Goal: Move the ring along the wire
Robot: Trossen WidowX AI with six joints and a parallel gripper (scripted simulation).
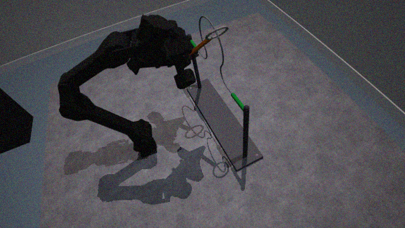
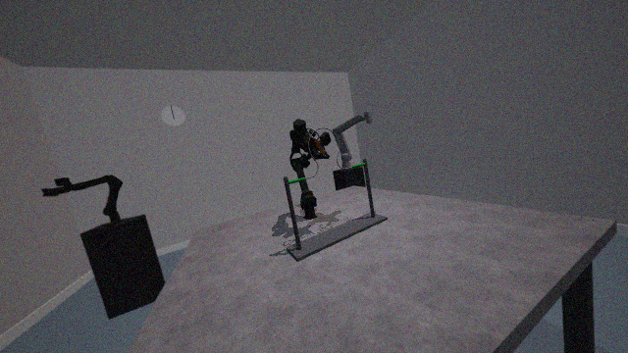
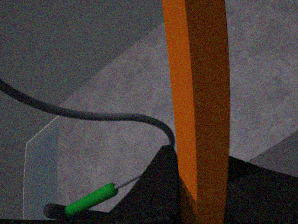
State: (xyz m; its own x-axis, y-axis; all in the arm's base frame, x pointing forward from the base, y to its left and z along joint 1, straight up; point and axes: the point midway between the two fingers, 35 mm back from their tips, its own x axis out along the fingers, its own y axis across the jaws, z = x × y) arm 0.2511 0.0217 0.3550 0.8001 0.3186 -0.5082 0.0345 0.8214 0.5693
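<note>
The orange handle (image 1: 202,45) (image 2: 320,148) (image 3: 202,100) is held in my gripper (image 1: 192,54), which is shut on it. The handle slants upward to the ring (image 1: 226,30), high near the top of the wire (image 1: 222,57). The wire appears to pass through the ring; whether they touch I cannot tell. The near green part (image 1: 238,101) (image 2: 296,180) (image 3: 91,199) adjoins the near post (image 1: 245,133) (image 2: 292,216). The far green part (image 1: 193,44) (image 2: 359,165) adjoins the far post (image 1: 197,71) (image 2: 369,191), partly behind my arm in the top view.
The posts stand on a grey base plate (image 1: 221,117) (image 2: 339,235) on the table (image 1: 300,142) (image 2: 417,275). My wrist hardware is close to the wire's far side. A black box (image 1: 14,123) (image 2: 123,265) bearing another arm stands beyond the table. Shadows cross the table.
</note>
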